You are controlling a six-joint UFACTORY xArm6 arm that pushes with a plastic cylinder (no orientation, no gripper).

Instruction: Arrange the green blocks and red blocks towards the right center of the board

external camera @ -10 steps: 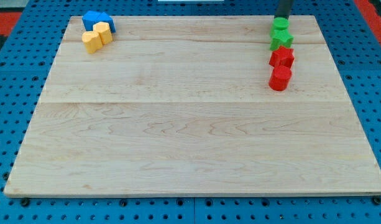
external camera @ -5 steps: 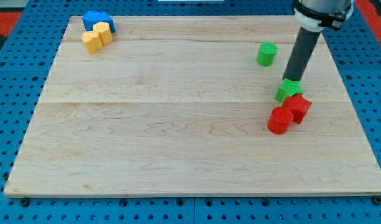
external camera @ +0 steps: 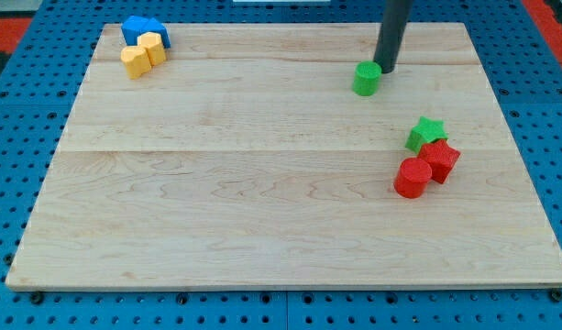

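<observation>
A: What lay on the wooden board (external camera: 262, 202)?

B: At right centre, a green star (external camera: 426, 134) touched a red star (external camera: 441, 158) and red cylinder (external camera: 412, 178); a green cylinder (external camera: 366, 79) sat apart.

A: The arm?

B: No fingers; its tip (external camera: 385, 71) stood against that cylinder's upper right.

One cam only, so no overlap w/ another view. Set high, off the board's (external camera: 290, 220) 6 o'clock edge, looking down and fwd toward 12 at a slant. Mid range: whole board fits, far edge narrower than near edge. Rod enters from 12, its upper part cut off by the frame.
</observation>
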